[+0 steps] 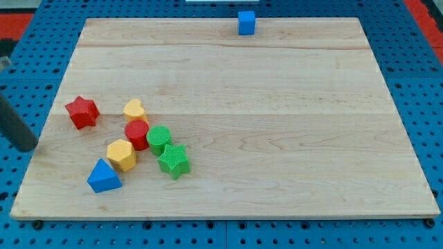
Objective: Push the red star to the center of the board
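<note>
— Since the wooden board [277,104] is the biggest thing, tell me about it first.

— It lies on a blue perforated table [422,69]. Most of it is bare; the blocks sit near the left edge, only a blue cube [246,22] stands at the far edge.

— Which step is in hand?

— The approach, I judge. My tip [28,146] is just off the left edge, apart from the red star [82,112]; it grasps nothing, it only pushes.

— And next?

— I should come behind the star from the left and push toward the center, passing the yellow heart [134,109] and red cylinder [137,133].
</note>
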